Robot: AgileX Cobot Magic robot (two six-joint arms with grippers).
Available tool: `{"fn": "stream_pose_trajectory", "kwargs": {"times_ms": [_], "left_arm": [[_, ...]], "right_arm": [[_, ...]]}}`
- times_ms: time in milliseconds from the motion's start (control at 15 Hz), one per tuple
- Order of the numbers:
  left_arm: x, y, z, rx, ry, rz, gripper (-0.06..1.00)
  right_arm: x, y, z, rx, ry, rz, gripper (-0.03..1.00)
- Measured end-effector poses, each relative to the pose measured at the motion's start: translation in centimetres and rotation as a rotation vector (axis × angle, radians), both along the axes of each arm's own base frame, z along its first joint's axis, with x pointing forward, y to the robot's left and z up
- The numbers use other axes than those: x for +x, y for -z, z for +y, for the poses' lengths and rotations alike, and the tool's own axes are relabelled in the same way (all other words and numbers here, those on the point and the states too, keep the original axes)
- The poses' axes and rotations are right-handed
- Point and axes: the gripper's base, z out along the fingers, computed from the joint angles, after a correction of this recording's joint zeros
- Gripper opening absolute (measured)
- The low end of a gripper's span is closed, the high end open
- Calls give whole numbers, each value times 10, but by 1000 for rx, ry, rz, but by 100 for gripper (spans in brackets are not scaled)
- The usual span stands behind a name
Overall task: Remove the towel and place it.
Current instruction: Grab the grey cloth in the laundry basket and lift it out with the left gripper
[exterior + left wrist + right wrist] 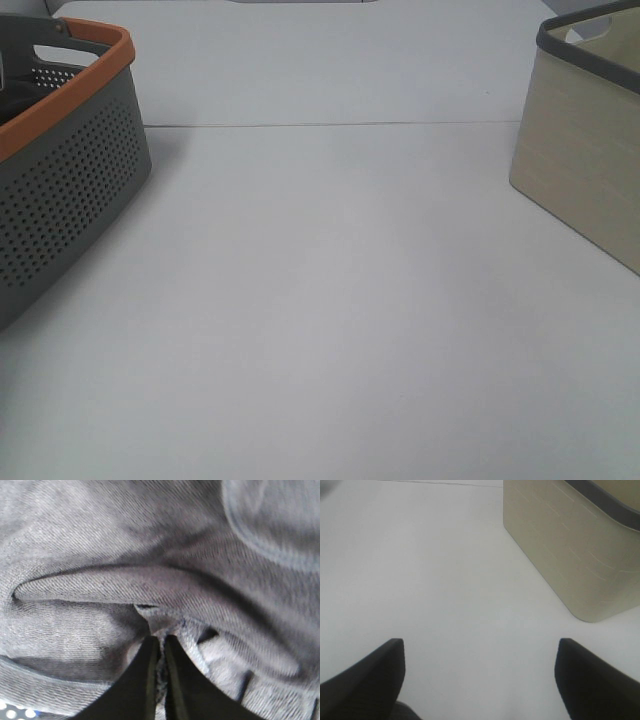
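The towel, grey cloth with hemmed edges, fills the left wrist view in crumpled folds. My left gripper is shut on a pinch of the towel, its black fingers nearly touching with cloth between them. Part of the towel shows inside the grey basket in the exterior high view, but the left gripper does not. My right gripper is open and empty, hovering over the white table, short of the beige basket.
A grey perforated basket with an orange rim stands at the left of the table. A beige fabric basket with a dark rim stands at the right. A seam crosses the table at the back.
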Motion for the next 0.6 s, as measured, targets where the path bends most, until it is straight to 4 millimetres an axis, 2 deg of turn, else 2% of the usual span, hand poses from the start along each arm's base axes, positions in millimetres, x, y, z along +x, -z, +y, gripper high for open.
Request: {"fn": "stream_pose_trajectory", "kwargs": {"times_ms": [400, 600], "left_arm": [[1, 0, -3, -83, -173, -14, 0], [0, -16, -3, -119, -285, -45, 0]], "right_arm": [[0, 0, 0, 0, 0, 0, 73], [0, 0, 0, 0, 0, 0, 73]]}}
